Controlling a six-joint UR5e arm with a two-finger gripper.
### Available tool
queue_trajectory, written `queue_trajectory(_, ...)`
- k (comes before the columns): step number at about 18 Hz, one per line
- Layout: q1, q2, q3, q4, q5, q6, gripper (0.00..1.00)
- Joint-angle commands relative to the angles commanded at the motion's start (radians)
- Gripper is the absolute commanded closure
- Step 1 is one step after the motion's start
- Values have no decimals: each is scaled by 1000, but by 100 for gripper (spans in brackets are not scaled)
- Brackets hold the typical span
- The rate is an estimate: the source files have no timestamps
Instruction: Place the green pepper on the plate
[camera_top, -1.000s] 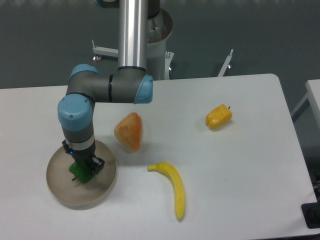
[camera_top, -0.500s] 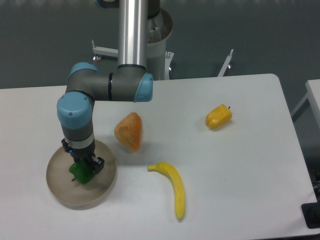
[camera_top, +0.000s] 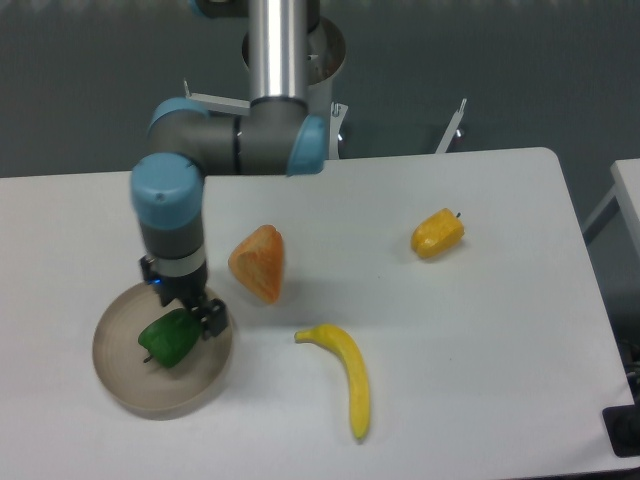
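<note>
Shifted right off the green pepper (camera_top: 168, 339), the gripper (camera_top: 197, 313) stands apart, pepper on the plate (camera_top: 120, 380).

A robotics lab it appeared, a bare white table (camera_top: 480, 330), plain grey wall behind, toy food laid out — banana (camera_top: 348, 375), yellow pepper (camera_top: 437, 233).

One small glossy dark-green lumpy pepper (camera_top: 168, 339). One round shallow beige-tan matte plate (camera_top: 125, 382). One yellow-orange pepper (camera_top: 437, 233). One long curved yellow banana (camera_top: 348, 375). One orange wedge-shaped fruit piece (camera_top: 258, 262). Five things in all on one white counter (camera_top: 480, 330).
</note>
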Motion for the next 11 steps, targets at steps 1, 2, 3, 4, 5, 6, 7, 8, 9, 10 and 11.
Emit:
queue_trajectory(1,34,11,0,-2,0,43,9)
queue_trajectory(2,63,20,0,-11,0,86,9)
queue_trajectory(3,94,28,0,-18,0,136,9)
queue_trajectory(4,126,29,0,-22,0,187,9)
queue_trajectory(5,155,31,0,-22,2,235,9)
queue_trajectory(6,177,31,0,-20,3,278,8)
queue_trajectory(7,201,31,0,-22,6,321,7)
queue_trajectory(8,223,34,0,-22,8,359,5)
queue_trajectory(9,241,34,0,-20,8,387,5)
queue_trajectory(10,255,32,0,-20,9,411,4)
queue_trajectory(11,267,32,-2,-19,20,428,4)
